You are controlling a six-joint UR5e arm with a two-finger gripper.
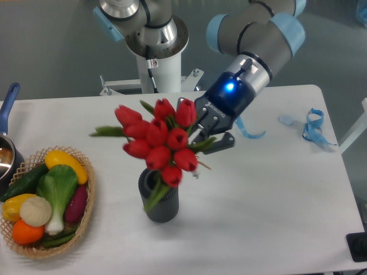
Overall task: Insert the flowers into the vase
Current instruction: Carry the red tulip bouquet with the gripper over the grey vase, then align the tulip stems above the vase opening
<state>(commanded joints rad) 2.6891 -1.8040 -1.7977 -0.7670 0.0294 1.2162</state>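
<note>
The flowers [157, 140], a bunch of red tulip buds with green leaves, hang tilted above the vase [159, 199], a small dark grey ribbed cylinder on the white table. The lowest bud and a green leaf reach down to the vase's mouth and cover part of it. My gripper [202, 136] is shut on the flowers from the right, at their stems behind the buds. The stems' ends are hidden by the buds and fingers.
A woven basket [86, 212] of vegetables sits at the left front. A dark pan with a blue handle [7, 106] is at the left edge. Blue ribbon [312, 126] lies at the right rear, another strip [248, 132] beside the gripper. The robot base [155, 51] stands behind.
</note>
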